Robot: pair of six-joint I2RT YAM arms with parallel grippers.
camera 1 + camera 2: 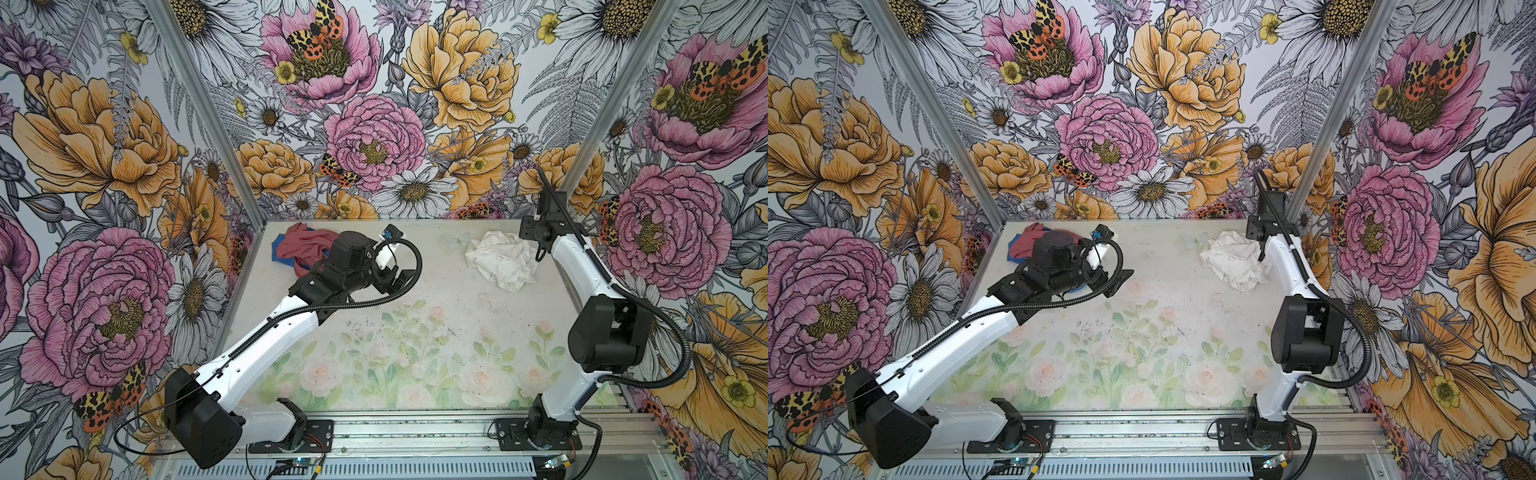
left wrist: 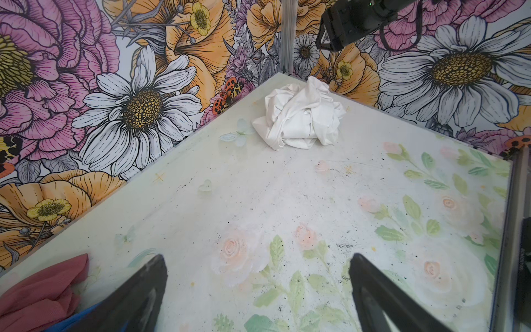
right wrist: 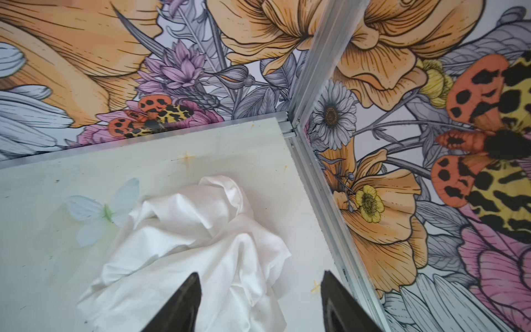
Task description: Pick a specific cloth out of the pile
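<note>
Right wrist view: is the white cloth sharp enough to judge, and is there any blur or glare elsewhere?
Right wrist view: the white cloth shows clear folds, the near fingertips are soft and out of focus. Left wrist view: same soft fingertips, cloth crisp. Both top views: even light, faint shadows, no glare, walls bowed outward at the edges.

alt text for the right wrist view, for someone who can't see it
A crumpled white cloth lies on the pale table near its corner, against floral walls. The right gripper hangs above it, its dark fingers apart and holding nothing.
</note>
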